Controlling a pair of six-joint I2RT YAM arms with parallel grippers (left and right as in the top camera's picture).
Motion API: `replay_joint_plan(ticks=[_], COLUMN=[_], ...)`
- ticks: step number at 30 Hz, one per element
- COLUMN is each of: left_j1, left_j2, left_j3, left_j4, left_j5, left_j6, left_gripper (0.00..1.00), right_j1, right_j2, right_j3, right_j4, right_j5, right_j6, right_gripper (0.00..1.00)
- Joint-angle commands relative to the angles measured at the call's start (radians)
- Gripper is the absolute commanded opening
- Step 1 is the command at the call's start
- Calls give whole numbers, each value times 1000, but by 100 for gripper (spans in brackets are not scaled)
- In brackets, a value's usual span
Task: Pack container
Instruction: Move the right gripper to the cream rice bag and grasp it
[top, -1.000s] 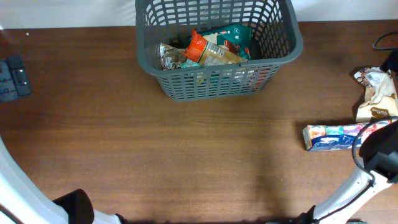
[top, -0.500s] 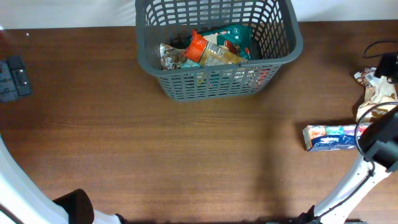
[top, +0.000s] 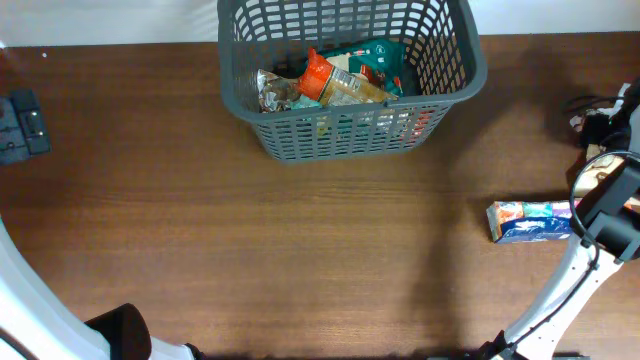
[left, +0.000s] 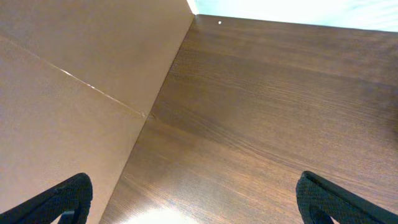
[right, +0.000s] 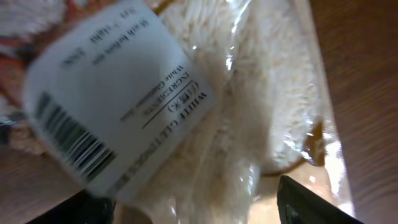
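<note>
The container (top: 455, 75) is a dark grey lattice basket at the table's far middle, with several snack packets (top: 335, 80) inside. My right gripper (top: 605, 125) is at the far right edge over a clear bag of white rice (top: 600, 170). In the right wrist view the rice bag (right: 186, 106) with its white barcode label fills the frame. My right gripper (right: 193, 208) is open and its fingers straddle the bag. My left gripper (left: 199, 196) is open and empty over bare table at the near left.
A blue and orange packet (top: 530, 220) lies on the table at the right, near my right arm. A grey device (top: 20, 125) sits at the left edge. A tan wall panel (left: 74, 106) borders the table beside my left gripper.
My right arm has come down toward the table at the right edge, and its gripper now sits over the rice bag. The left arm and the basket have not moved.
</note>
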Motion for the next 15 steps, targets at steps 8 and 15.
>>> replay_joint_plan(ticks=[8, 15], left_j1=[5, 5], left_j2=[-9, -9], left_j3=[5, 5], left_j4=[0, 0], left_j5=[3, 3], left_j6=[-16, -16], left_gripper=[99, 99], right_j1=[-5, -6], right_j2=[45, 23], right_j3=[0, 59], right_j4=[-2, -79], right_j5=[16, -168], right_j6=[45, 214], right_gripper=[4, 4])
